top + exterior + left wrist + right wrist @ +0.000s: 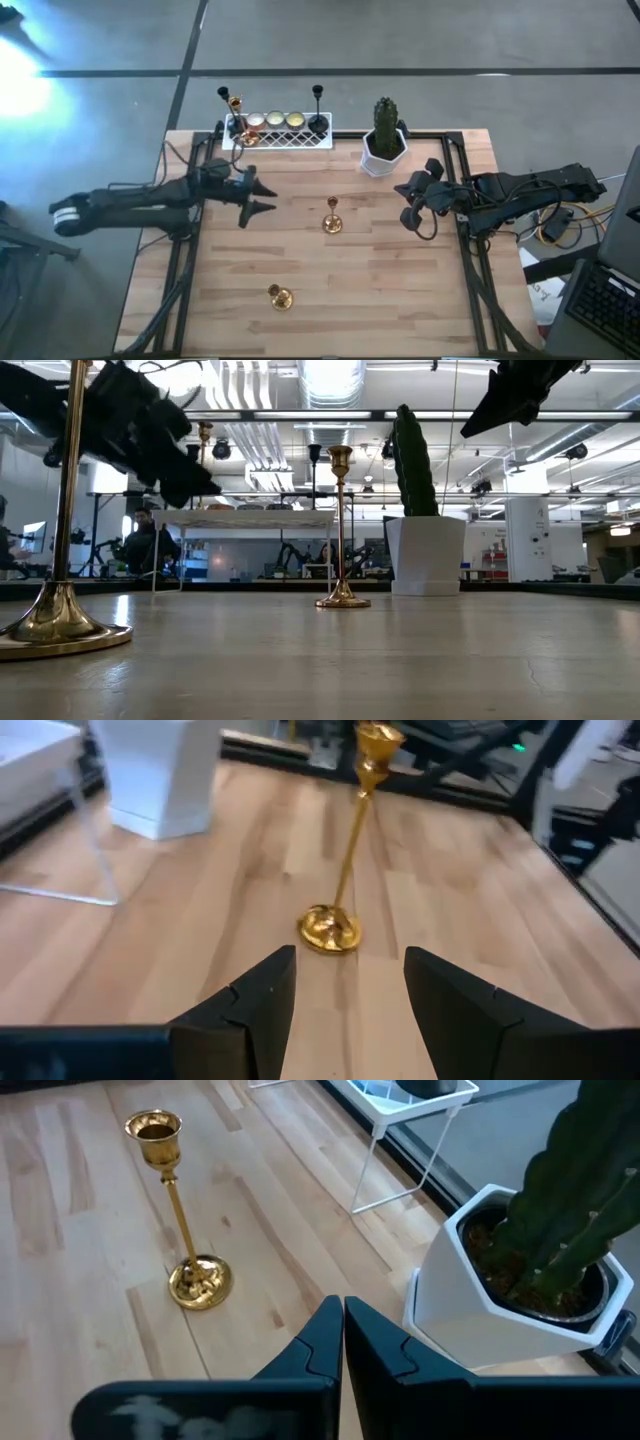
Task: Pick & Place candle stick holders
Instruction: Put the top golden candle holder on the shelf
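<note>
A gold stemmed candle stick holder (332, 215) stands upright on its round base at the table's middle; it also shows in the left wrist view (345, 850), the right wrist view (180, 1220) and the low view (341, 530). A second gold holder (279, 296) stands near the table's front. A third gold holder (236, 108), two black stemmed holders (318, 105) and three cream-gold cups (275, 121) are on the white lattice tray (280, 138). My left gripper (264, 196) is open, left of the middle holder and above the table. My right gripper (408, 200) is shut beside the cactus pot.
A white pot with a green cactus (384, 140) stands at the far right of the table, close to my right gripper. The black frame rails (465, 250) run along the table's left and right sides. A person (140, 545) sits in the room behind.
</note>
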You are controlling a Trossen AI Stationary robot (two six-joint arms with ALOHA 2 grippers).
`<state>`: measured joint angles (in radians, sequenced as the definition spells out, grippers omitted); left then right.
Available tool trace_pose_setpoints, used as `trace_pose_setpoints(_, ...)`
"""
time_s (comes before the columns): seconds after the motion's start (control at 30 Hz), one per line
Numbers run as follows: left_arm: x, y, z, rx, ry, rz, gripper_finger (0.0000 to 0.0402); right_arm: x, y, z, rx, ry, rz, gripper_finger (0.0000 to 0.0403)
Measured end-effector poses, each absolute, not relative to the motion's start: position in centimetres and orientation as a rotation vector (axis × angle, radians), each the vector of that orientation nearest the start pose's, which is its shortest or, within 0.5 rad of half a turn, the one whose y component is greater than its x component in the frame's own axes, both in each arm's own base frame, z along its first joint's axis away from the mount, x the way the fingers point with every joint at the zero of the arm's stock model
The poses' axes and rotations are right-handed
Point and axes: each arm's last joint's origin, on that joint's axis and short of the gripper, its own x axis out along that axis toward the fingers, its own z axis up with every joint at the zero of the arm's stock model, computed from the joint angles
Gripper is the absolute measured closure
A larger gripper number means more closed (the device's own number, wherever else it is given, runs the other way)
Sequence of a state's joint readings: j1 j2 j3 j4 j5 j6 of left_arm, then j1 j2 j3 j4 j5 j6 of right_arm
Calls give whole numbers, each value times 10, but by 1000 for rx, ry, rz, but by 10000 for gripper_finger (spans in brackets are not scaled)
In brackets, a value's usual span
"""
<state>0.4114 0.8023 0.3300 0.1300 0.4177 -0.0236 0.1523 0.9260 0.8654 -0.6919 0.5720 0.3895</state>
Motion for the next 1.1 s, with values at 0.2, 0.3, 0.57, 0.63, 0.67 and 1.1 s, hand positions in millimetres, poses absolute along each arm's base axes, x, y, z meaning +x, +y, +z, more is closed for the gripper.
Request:
trace_pose_setpoints(0.2, 179, 52, 199, -111, 349, -86, 209, 178, 11, 296, 97, 617, -532, 394)
trace_pose_setpoints(0.3, 185, 50, 195, -112, 380, -106, 209, 179, 11, 295, 95, 619, -534, 394)
trace_pose_setpoints(0.57, 206, 47, 191, -87, 325, -154, 209, 181, 12, 296, 97, 605, -532, 394)
trace_pose_setpoints(0.63, 212, 46, 191, -92, 335, -167, 209, 181, 12, 296, 97, 605, -532, 394)
trace_pose_setpoints(0.67, 215, 46, 191, -95, 344, -171, 209, 181, 12, 296, 97, 605, -532, 394)
trace_pose_setpoints(1.1, 275, 44, 192, 0, 396, -253, 233, 181, 12, 295, 93, 609, -531, 394)
